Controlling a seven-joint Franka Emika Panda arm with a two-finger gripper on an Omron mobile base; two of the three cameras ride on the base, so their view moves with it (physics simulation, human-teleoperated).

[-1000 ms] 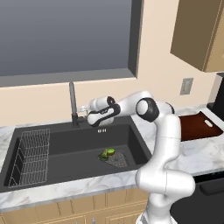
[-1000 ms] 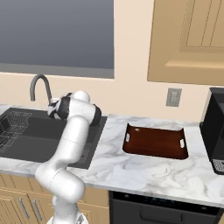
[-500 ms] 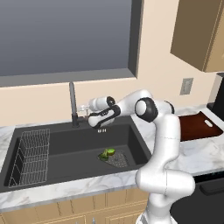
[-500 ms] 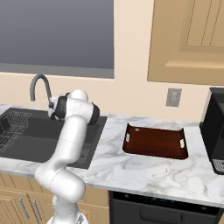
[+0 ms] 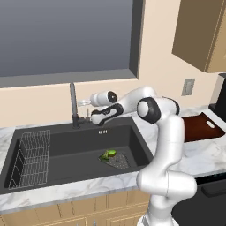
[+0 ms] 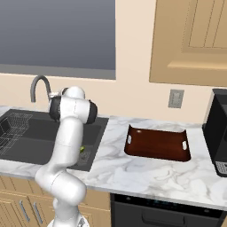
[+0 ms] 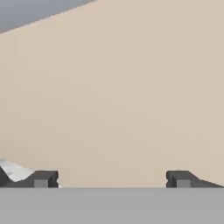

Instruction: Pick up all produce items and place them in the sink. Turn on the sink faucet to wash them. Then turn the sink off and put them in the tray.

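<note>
Since a second earlier the fingers (image 7: 112, 178) had spread wide apart, pinching nothing, their two dark tips standing at opposite sides of the hand view against a bare beige wall. From the left base camera the hand hung just beside the faucet (image 5: 73, 103), at the back edge of the sink (image 5: 66, 152); the side lever was too small to make out there. Two green produce items (image 5: 108, 155) lay together on the mesh drain in the basin; which was broccoli and which fruit was hard to tell. A wire rack (image 5: 30, 158) sat at the sink's left end. On the bench (image 6: 146, 170), the tray (image 6: 157, 144) lay right of the sink. No writing was readable.
</note>
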